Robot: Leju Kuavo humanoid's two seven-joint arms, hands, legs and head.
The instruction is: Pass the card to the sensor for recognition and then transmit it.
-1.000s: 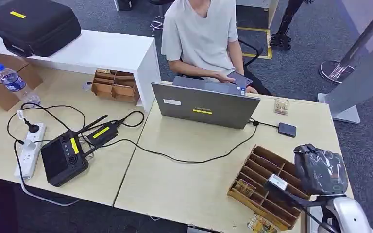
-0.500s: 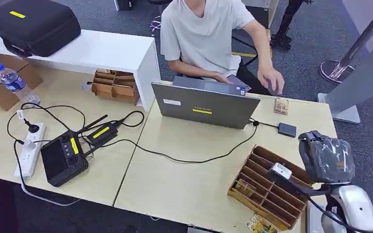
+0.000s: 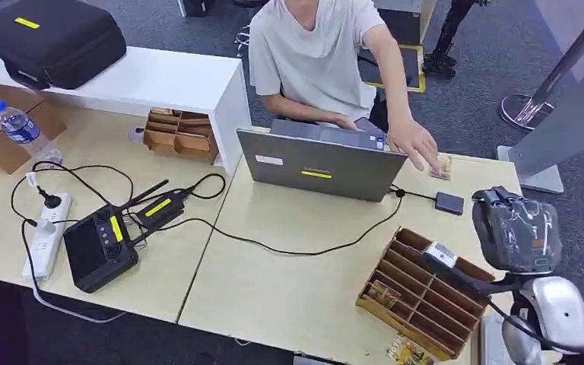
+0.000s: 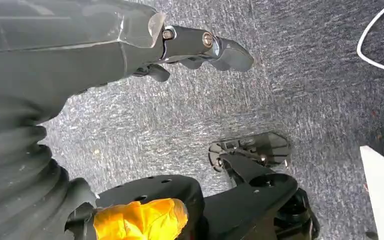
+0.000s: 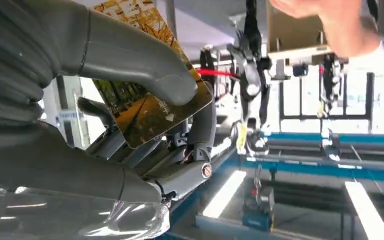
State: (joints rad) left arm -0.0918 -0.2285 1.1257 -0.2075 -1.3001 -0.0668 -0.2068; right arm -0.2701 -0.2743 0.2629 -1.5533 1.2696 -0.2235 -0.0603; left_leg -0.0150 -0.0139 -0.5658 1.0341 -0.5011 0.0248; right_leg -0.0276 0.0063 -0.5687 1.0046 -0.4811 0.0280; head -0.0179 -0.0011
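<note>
The laptop point(image 3: 321, 162) stands on the table point(image 3: 289, 289), serving as the reference. Behind it sits a person point(image 3: 315, 57), whose hand point(image 3: 418, 144) reaches to a card point(image 3: 442, 166) lying on the table right of the laptop. The sensor point(image 3: 449, 203) lies right of the laptop, nearer than that card. The wooden tray point(image 3: 418, 293) lies right of and before the laptop. The right hand point(image 3: 517, 232) hangs above the tray's right end and holds a card point(image 5: 147, 95). The controller point(image 3: 100, 247) lies left of and before the laptop.

Thumb point(image 5: 145, 65) hides part of card point(image 5: 150, 107).
</note>
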